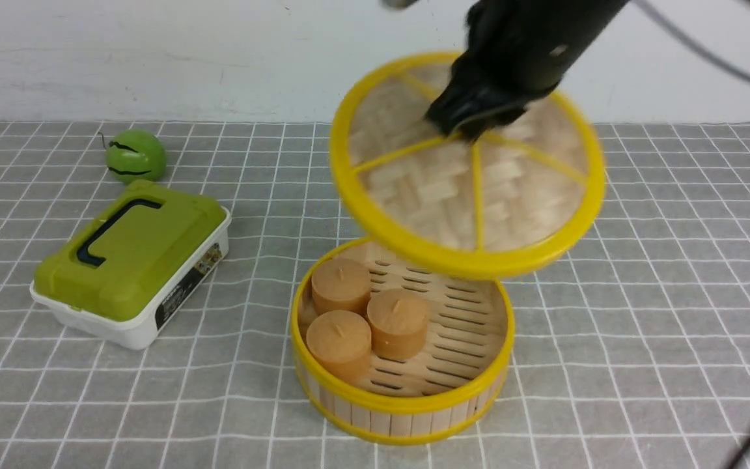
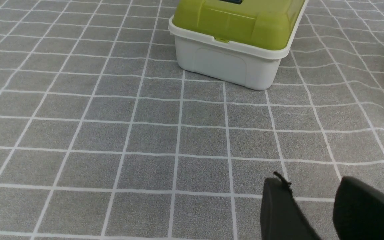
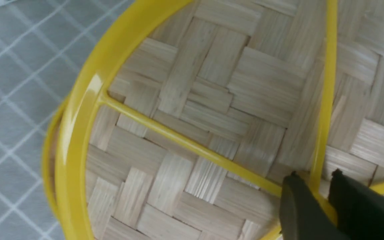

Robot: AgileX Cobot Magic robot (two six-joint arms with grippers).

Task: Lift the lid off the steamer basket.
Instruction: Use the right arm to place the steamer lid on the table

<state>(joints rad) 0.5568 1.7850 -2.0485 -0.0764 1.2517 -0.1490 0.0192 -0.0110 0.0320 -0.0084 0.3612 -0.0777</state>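
Right arm coming in from up high, right gripper pinched tight on the middle of the lid, left gripper with fingers apart, holding nothing

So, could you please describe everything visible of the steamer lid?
The lid is a round disc of woven pale bamboo strips, with a yellow rim and yellow spokes meeting at its centre. The right gripper is shut on that centre, holding it tilted in the air above the open steamer basket.
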